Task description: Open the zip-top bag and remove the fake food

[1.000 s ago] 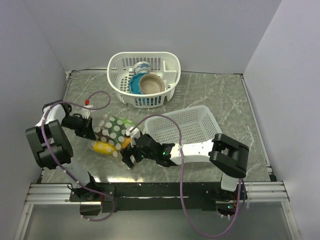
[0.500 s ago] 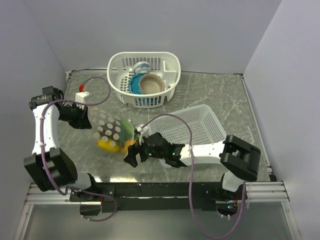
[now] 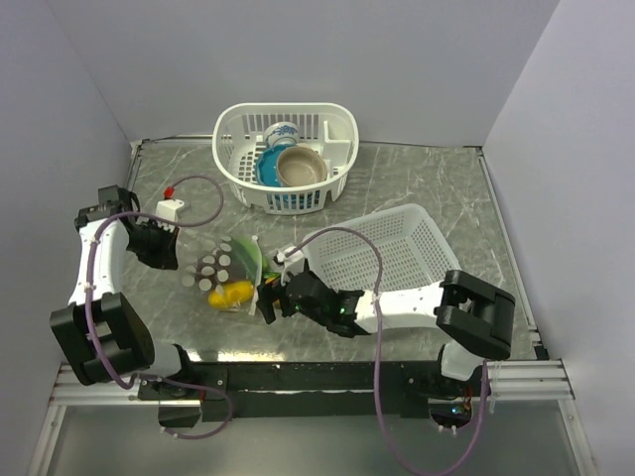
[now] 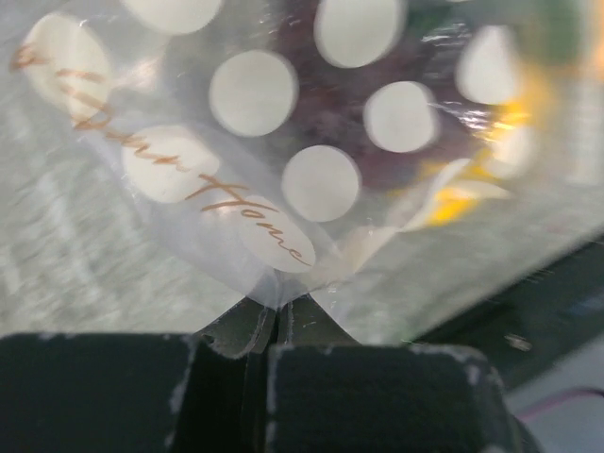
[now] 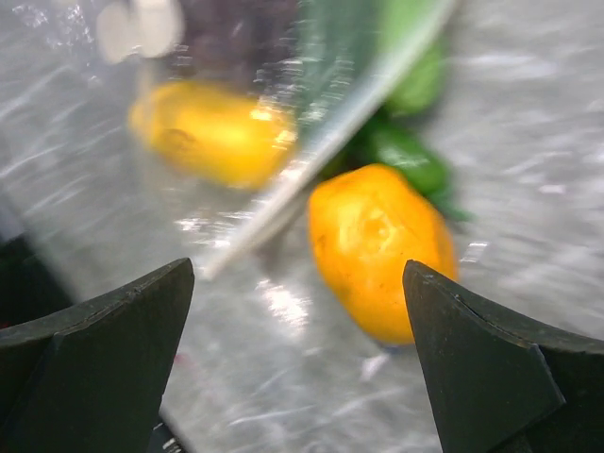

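Note:
The zip-top bag (image 3: 220, 270), clear with pale dots, lies on the table left of centre, its mouth toward my right gripper. My left gripper (image 3: 171, 256) is shut on the bag's far corner, with plastic pinched between its jaws (image 4: 278, 307). A yellow fruit (image 3: 230, 294) and a dark purple grape bunch (image 4: 330, 113) show inside the bag. In the right wrist view the orange fruit (image 5: 382, 250) lies on the table just outside the whitish zip strip (image 5: 311, 170), with green pieces (image 5: 406, 156) at the mouth. My right gripper (image 3: 266, 301) is open and empty, facing the orange fruit.
A white oval basket (image 3: 234, 121) at the back holds a blue bowl (image 3: 270, 171) and a brown bowl (image 3: 302, 167). A rectangular white mesh basket (image 3: 382, 253) sits tilted right of centre, over my right arm. A small white object with a red tip (image 3: 169, 207) is the camera on my left wrist.
My left gripper has lifted the bag's corner. The fruits have slid toward the mouth. My right gripper shifted slightly right.

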`<state>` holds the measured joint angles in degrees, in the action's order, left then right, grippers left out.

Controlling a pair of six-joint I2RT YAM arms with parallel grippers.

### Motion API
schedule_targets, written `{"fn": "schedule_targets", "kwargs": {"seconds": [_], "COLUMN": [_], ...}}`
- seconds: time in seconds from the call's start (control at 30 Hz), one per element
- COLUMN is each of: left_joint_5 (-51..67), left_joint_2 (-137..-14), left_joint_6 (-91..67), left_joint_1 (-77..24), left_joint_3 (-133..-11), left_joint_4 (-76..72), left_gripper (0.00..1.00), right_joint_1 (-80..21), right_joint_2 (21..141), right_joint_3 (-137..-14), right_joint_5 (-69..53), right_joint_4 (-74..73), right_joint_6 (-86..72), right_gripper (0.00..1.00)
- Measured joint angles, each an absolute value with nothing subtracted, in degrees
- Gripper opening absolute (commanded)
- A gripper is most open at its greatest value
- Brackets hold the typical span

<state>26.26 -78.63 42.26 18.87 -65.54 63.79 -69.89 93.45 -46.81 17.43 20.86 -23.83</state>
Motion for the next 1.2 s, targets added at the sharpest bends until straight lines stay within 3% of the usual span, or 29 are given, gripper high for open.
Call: {"fn": "schedule_targets", "kwargs": {"seconds": [0.17, 0.43, 1.2], "left_joint_5": [18.1, 13.8, 11.2], "left_joint_2": [-81.8, -86.9, -86.1], "left_joint_6": [40.6, 39.1, 39.2], "left_joint_1": [18.9, 18.9, 18.9], "left_joint_3": [-63.5, -63.7, -64.0], "left_joint_4": [55.8, 50.9, 49.4], "left_gripper": [0.01, 0.01, 0.01], "right_joint_1": [-74.5, -74.2, -74.3], "right_joint_2": [93.1, 99.8, 103.0], "right_joint_3": [-49.4, -59.2, -57.5], "right_joint_5": [30.2, 37.7, 31.4], "right_joint_4": [18.8, 18.5, 3.1], "right_joint_6": [-16.4, -4.3, -12.3], "right_gripper": [1.0, 1.0, 1.0]}}
